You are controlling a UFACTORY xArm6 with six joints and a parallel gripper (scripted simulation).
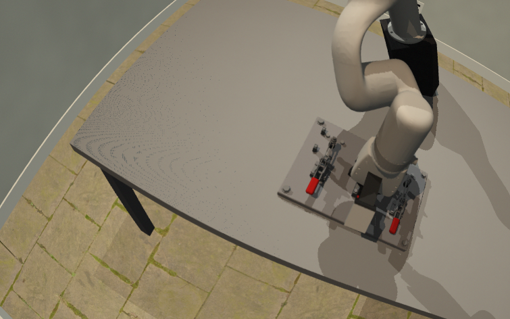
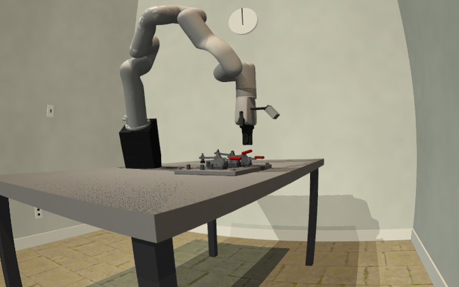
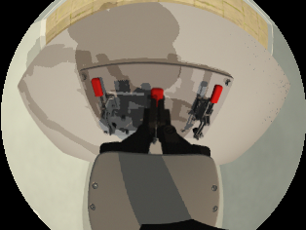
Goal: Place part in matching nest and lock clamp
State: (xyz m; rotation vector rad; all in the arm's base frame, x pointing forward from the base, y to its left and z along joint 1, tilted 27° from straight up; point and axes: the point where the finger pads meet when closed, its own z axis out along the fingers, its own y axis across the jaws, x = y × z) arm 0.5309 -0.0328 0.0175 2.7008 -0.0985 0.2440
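Gripper (image 1: 367, 203) (image 2: 247, 143) (image 3: 156, 106) closed, empty, above middle handle (image 2: 247, 151) (image 3: 157, 93). Perhaps placed there to push it down.

Pale six-joint arm arched high, forearm sloping down, wrist upright, end effector (image 2: 247, 143) (image 3: 156, 106) pointing straight down, fingers closed, empty.

The clamp handles (image 1: 312, 185) (image 2: 234, 157) (image 3: 216, 94) looked like smooth red plastic. The fixture plate (image 1: 296, 174) (image 2: 206, 172) (image 3: 146, 68) had a matt, metallic look, its clamp linkages (image 1: 321, 166) (image 2: 219, 161) (image 3: 201, 113) dark metal. The arm (image 1: 346, 59) (image 2: 134, 96) wore a smooth, faintly glossy shell. The tabletop (image 1: 225, 99) (image 2: 117, 188) (image 3: 49, 97) seemed smooth and matt; the floor (image 1: 185, 253) (image 2: 92, 249) (image 3: 161, 7), rough stone.
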